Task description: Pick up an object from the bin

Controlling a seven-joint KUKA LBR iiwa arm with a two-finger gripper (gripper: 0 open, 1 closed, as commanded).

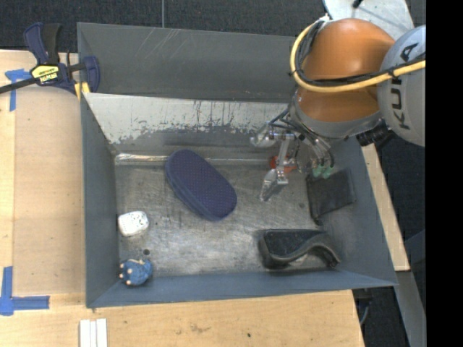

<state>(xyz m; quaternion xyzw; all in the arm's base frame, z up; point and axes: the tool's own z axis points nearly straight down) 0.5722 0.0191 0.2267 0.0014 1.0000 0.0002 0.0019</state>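
My gripper (pixel 296 179) hangs over the right part of the bin floor, below the orange cover. It is open, and a small red thing shows between its fingers. The left fingertip (pixel 272 187) points down at bare floor, right of a dark blue oval case (pixel 200 183). Its right finger stands at the upper edge of a black rectangular block (pixel 330 194) that leans near the right wall. A dark grey curved object (pixel 298 249) lies in front of the gripper, close to the front wall.
A small white object (pixel 134 223) and a small blue toy with yellow spots (pixel 135 271) lie in the front left corner. The arm reaches in from the upper right.
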